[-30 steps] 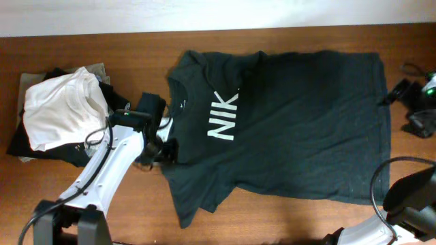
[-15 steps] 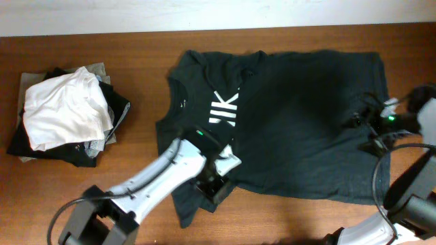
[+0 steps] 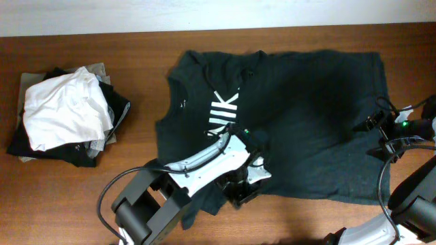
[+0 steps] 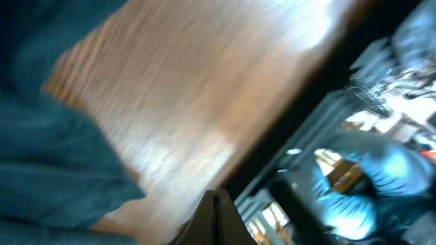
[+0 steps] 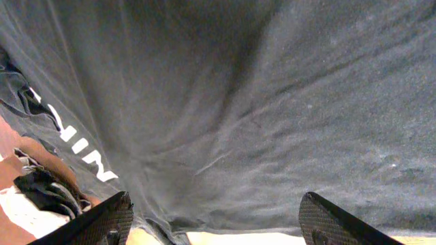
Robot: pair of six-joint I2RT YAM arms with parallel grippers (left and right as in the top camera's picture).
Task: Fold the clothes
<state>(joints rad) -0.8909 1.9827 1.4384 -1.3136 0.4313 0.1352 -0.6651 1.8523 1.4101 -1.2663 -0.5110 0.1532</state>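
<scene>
The clothes, a near-black T-shirt (image 3: 300, 116) with white letters (image 3: 223, 109), lie spread across the table, a fold hiding part of the print. My left gripper (image 3: 240, 195) is at the shirt's near hem, its arm lying over the cloth. In the blurred left wrist view the left gripper (image 4: 218, 221) is shut to a point over bare wood, with the shirt (image 4: 41, 170) to its left and nothing visible between the jaws. My right gripper (image 3: 372, 136) hovers over the shirt's right side. It stands wide open (image 5: 221, 224) above the dark fabric (image 5: 225, 102).
A pile of folded garments topped by a white shirt (image 3: 65, 112) sits at the table's left end. The wooden table (image 3: 82, 184) shows around the shirt. Its front edge runs diagonally in the left wrist view, with blurred blue and dark shapes (image 4: 368, 184) beyond.
My left arm swept from the shirt's collar side rightward along the near hem and its jaws shut. My right gripper came in from the right edge over the shirt.
</scene>
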